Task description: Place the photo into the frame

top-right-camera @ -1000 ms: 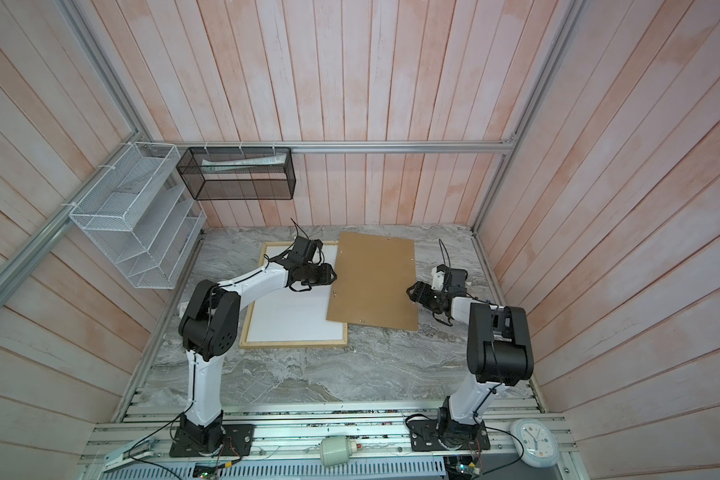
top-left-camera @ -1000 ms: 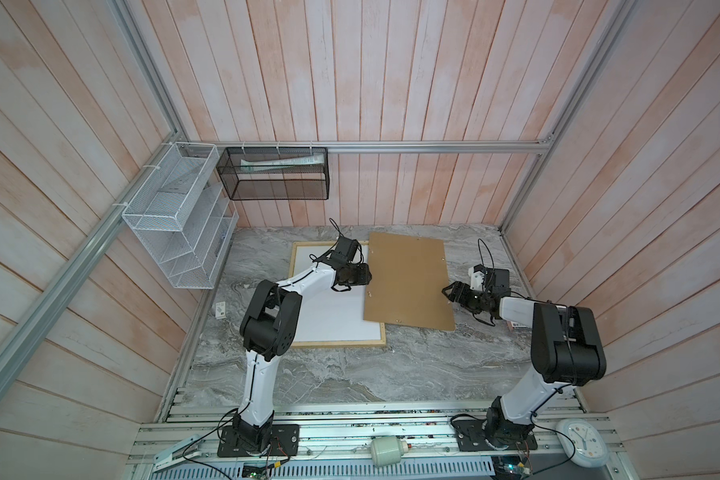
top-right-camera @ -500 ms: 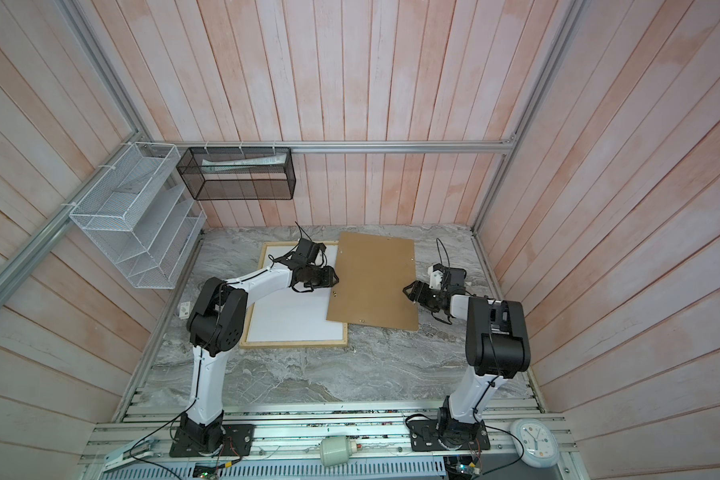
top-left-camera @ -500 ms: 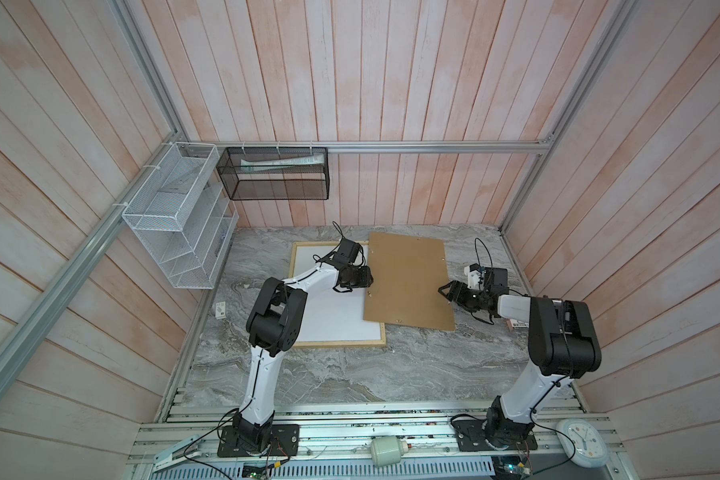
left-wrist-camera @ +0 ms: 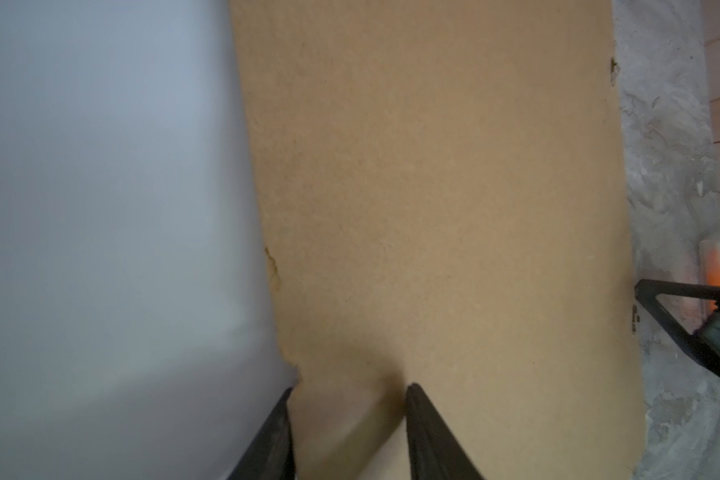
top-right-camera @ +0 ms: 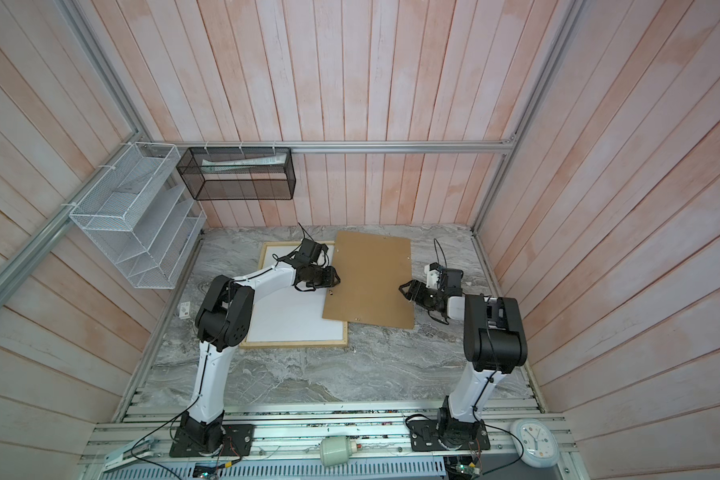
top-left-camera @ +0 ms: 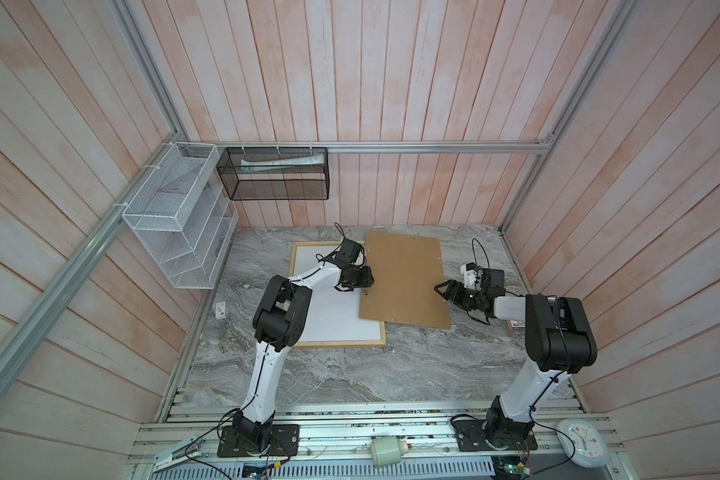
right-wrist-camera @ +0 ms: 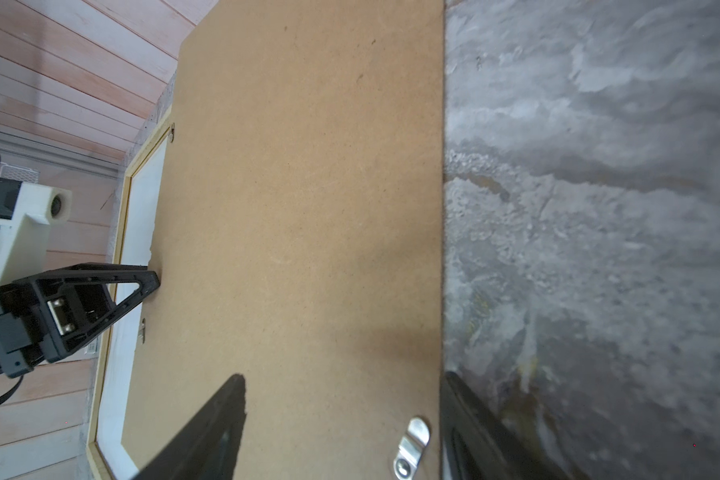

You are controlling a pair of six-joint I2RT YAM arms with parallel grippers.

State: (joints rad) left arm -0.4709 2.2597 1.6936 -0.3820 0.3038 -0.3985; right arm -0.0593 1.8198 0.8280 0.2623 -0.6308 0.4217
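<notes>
1. Over the last second the right gripper (top-left-camera: 441,293) had crept left until it met the right edge of the backing board (top-left-camera: 404,282). The left arm's elbow had swung slightly farther. The board itself had shifted slightly left.
2. Judgement: both grippers were now set on opposite edges of the board, probably to slide it left. It was not seated yet and overlapped only the right rail of the frame (top-left-camera: 337,344).
3. The frame lay left of centre on the table (top-left-camera: 350,374), filled by a white sheet (top-left-camera: 333,307). No forest print was visible, and whether that sheet was the photo's back could not be told.
4. Left arm: reached far and right across the frame. The left gripper (left-wrist-camera: 348,388) had its jaws partly apart, one tip at the board's left edge and the other over the board, clamping nothing.
5. Right arm: elbow high, forearm low and pointing left. Its jaws were spread wide astride the board's right edge beside a metal clip (right-wrist-camera: 412,444), gripping nothing.
</notes>
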